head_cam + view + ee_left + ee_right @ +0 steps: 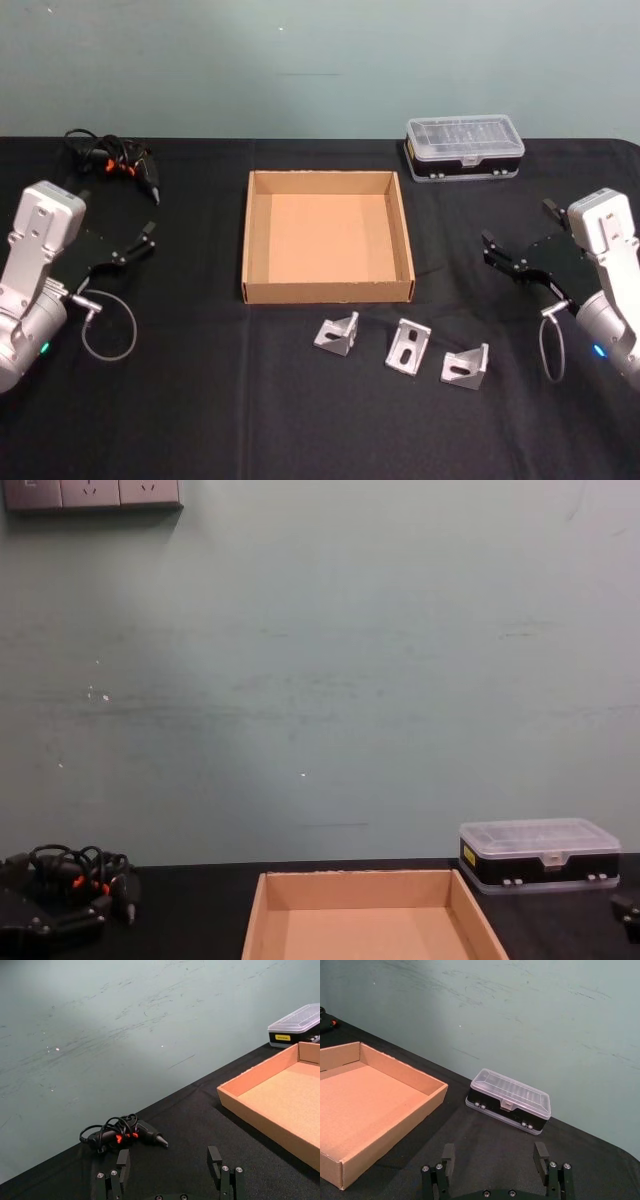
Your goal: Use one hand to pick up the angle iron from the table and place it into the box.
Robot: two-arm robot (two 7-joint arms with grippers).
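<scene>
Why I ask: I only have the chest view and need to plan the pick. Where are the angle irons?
Observer: Three silver metal angle irons lie in a row on the flat matte black table, just in front of the shallow tan cardboard box; none is inside it.
Operator: Which gripper is closer to them?
Observer: The right gripper, open, is to the right of the box; the rightmost angle iron lies nearest it.
Operator: And the left one?
Observer: The left gripper, also open, is far to the left, near a black corded tool with orange marks.
</scene>
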